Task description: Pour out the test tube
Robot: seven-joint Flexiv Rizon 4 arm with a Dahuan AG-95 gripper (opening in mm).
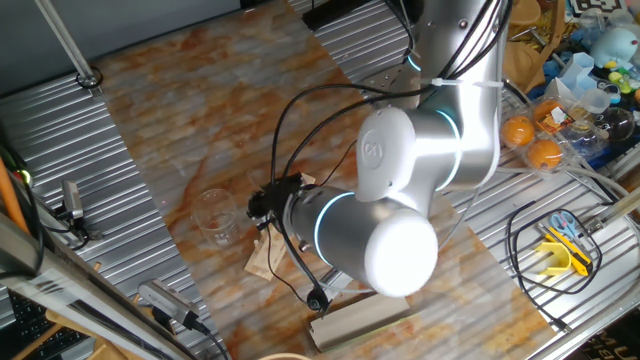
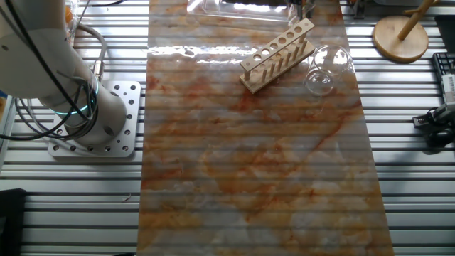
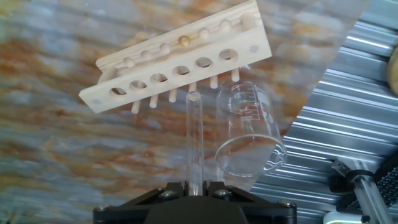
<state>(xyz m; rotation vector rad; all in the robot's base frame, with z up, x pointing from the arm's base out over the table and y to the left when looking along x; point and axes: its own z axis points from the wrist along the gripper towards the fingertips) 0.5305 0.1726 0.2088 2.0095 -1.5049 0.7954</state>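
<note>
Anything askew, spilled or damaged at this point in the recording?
Nothing stands out. The gripper holds the test tube next to the beaker, which stands beside the wooden rack. No visible liquid on the marble mat, and no breakage.

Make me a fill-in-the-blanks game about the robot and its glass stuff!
The gripper holds a thin glass ____.
The rack is made of ____.
The beaker stands next to the ____.
The rack has ____ round holes on top.

Missing words: tube; wood; rack; six
</note>
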